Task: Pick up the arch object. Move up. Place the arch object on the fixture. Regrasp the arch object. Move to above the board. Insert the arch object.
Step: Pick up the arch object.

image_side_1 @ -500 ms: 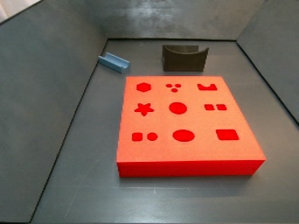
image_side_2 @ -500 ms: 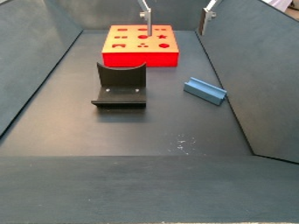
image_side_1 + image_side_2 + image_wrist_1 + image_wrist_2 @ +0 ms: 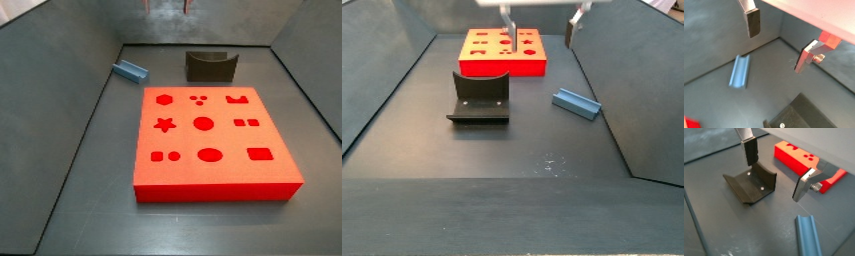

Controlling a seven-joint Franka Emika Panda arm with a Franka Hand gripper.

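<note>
The hand (image 3: pixel 774 170) hangs high, fingers apart and empty (no writing visible); arch object (image 3: pixel 576 102) lies on the floor.

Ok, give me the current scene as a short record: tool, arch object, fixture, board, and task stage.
tool: high above the floor, fingers apart, nothing between them
arch object: lying flat on the floor near the side wall, apart from the fixture, not held
fixture: standing on the floor between arch object and far wall side, nothing on it
board: on the floor, no piece seen in any cutout
task stage: pick-up not yet done
</note>
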